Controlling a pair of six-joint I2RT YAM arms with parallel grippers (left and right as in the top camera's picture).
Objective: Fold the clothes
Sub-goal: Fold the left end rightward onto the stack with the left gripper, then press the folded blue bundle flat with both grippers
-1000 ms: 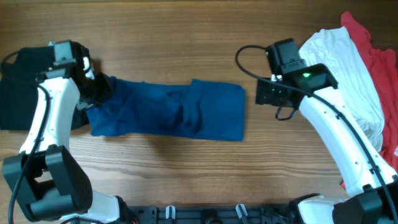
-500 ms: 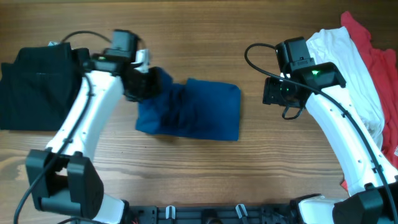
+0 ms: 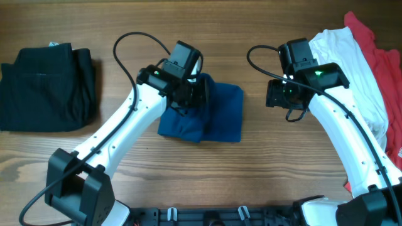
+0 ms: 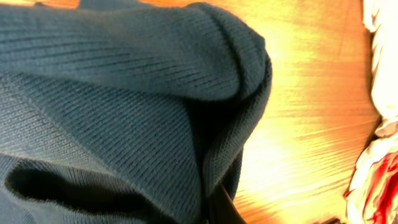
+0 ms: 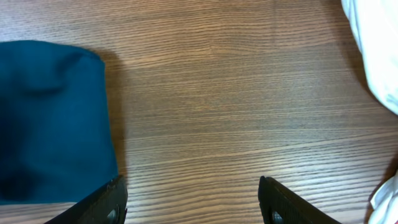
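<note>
The royal-blue shirt (image 3: 217,116) lies folded in the middle of the table, its left end doubled over to the right. My left gripper (image 3: 193,93) is shut on that blue cloth and holds it above the rest of the shirt. The ribbed blue fabric (image 4: 124,106) fills the left wrist view. My right gripper (image 3: 278,94) is open and empty, hovering over bare wood just right of the shirt; the shirt's right edge (image 5: 50,118) shows in the right wrist view beside my open fingers (image 5: 193,202).
A folded black garment (image 3: 47,88) lies at the far left. A pile of white cloth (image 3: 352,69) and red cloth (image 3: 386,69) lies at the far right, under my right arm. Bare wood shows along the front.
My left gripper has carried the shirt's left end rightward across the table, folding it over the right half. The right gripper has shifted slightly right and stayed open.
</note>
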